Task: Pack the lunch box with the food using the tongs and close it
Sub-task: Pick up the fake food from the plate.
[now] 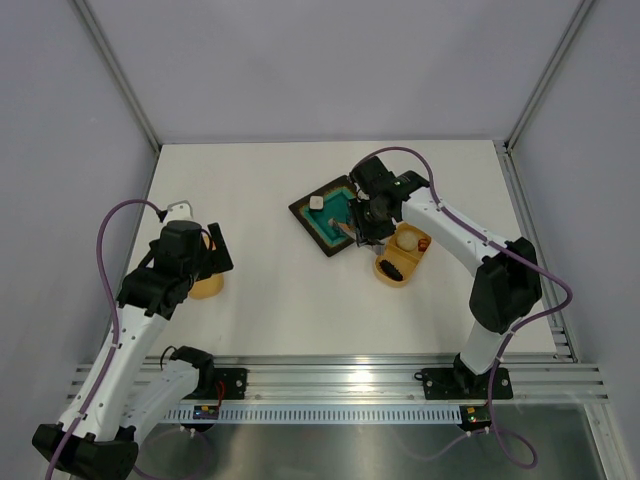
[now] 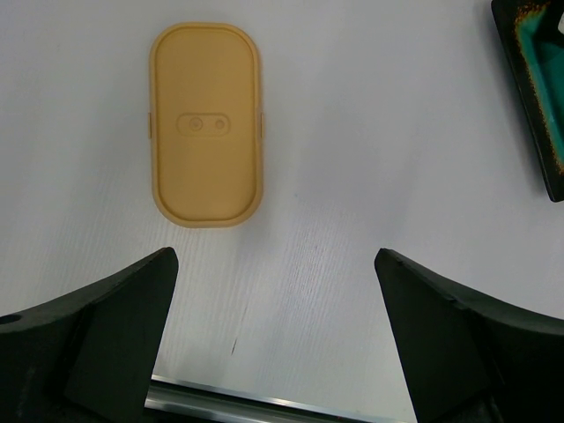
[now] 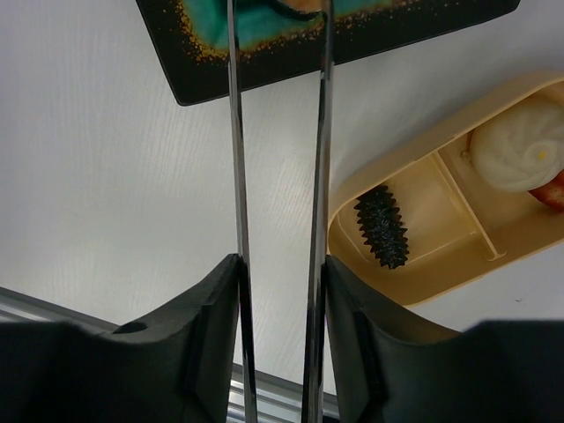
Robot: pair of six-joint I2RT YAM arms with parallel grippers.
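Right gripper (image 3: 280, 291) clamps the tongs (image 3: 236, 176), whose arms run up onto the teal plate (image 3: 264, 75) at the frame's top. Lunch box (image 3: 441, 216) lies at right, with a dark spiky piece (image 3: 381, 226) in one compartment and a white bun (image 3: 520, 154) in the other. Left gripper (image 2: 273, 300), fingers spread, hangs below the lid (image 2: 205, 123) at upper left.

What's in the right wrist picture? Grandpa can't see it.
The right gripper holds silver tongs, whose two thin arms reach up to a teal, dark-rimmed plate. On the right sits the yellow lunch box, with a dark spiky piece in one compartment and a white bun and red bit in the other.
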